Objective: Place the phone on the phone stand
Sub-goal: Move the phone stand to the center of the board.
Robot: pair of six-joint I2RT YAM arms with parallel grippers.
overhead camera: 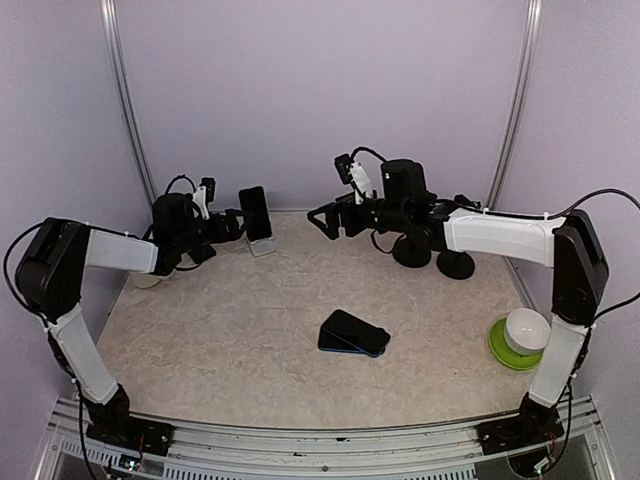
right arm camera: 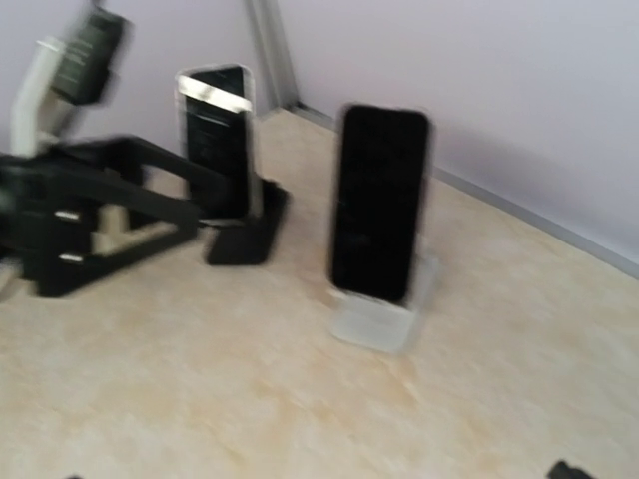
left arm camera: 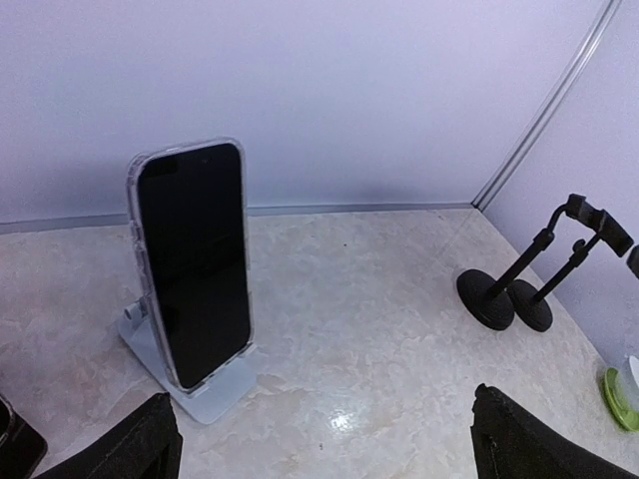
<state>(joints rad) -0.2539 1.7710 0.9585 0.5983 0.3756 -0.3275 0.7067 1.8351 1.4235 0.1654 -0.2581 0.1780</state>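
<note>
Left arm, right arm: identical build. White shell links, black joint housings, black bases. Thin black cables loop off joints. Black camera blocks at wrists. Left gripper fingers matte black, wedge-shaped.

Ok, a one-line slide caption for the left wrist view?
Phone leaning upright on the white phone stand by the back wall; left gripper clear of it, jaws open.

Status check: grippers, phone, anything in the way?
Left gripper open, empty, just short of phone. Right gripper open, empty. Phone upright on white stand. Nothing in the way.
</note>
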